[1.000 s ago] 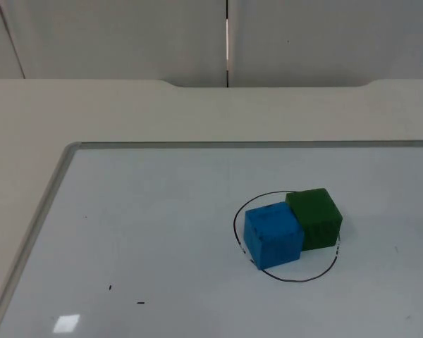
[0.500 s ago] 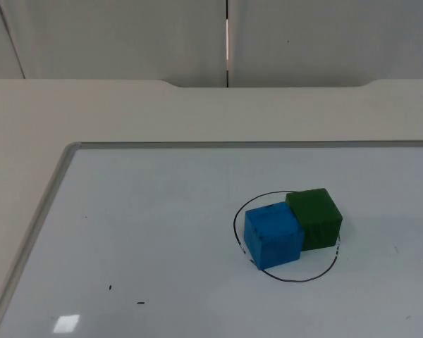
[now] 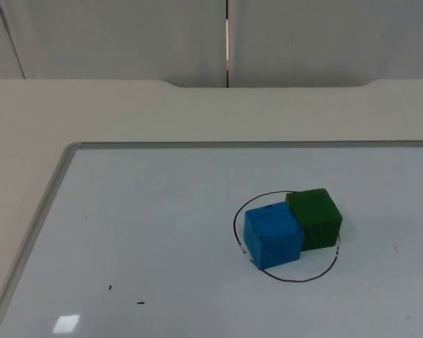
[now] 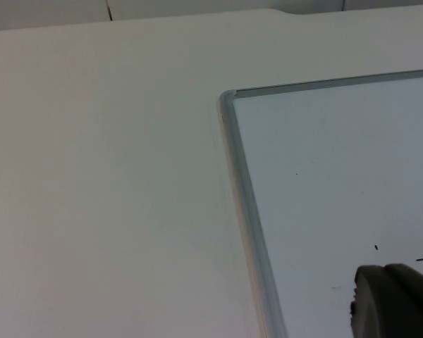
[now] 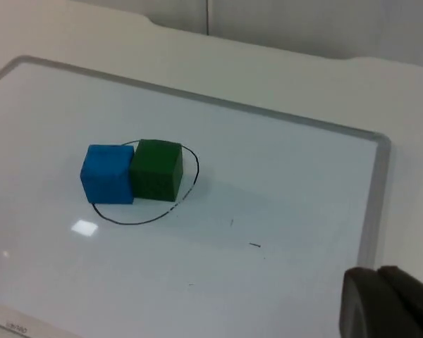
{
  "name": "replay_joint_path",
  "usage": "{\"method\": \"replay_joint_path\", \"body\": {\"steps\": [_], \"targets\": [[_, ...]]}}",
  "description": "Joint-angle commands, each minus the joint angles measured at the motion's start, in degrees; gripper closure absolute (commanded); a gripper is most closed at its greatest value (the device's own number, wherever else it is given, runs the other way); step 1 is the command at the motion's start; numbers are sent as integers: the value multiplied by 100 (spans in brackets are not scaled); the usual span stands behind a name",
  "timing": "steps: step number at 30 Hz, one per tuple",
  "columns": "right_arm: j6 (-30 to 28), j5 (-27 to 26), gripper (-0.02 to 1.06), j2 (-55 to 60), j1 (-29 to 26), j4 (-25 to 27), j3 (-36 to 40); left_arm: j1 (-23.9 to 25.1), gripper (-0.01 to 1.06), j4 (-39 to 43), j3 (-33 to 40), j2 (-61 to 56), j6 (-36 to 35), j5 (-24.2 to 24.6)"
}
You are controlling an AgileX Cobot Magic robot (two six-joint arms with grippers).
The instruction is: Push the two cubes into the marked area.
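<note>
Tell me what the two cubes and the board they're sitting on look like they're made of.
Blue cube: probably foam or matte plastic; dull faces, softly rounded edges, no glare.
Green cube: the same look, matte and uniform in colour.
Board: looks like a whiteboard; a glossy white surface that mirrors a ceiling light, with a thin metal-looking grey frame and a circle drawn in dark pen.
</note>
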Motion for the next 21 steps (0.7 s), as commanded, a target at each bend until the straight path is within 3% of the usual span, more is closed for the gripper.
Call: {"method": "replay_joint_path", "body": {"steps": [1, 17, 21], "targets": [[-41, 31, 105, -28, -15, -54, 17, 12, 105, -4, 27, -23, 0, -64], [315, 69, 104, -28, -15, -303, 61, 12, 105, -6, 27, -23, 0, -64], [315, 69, 91, -28, -15, -303, 61, 12, 93, -6, 27, -23, 0, -64]]}}
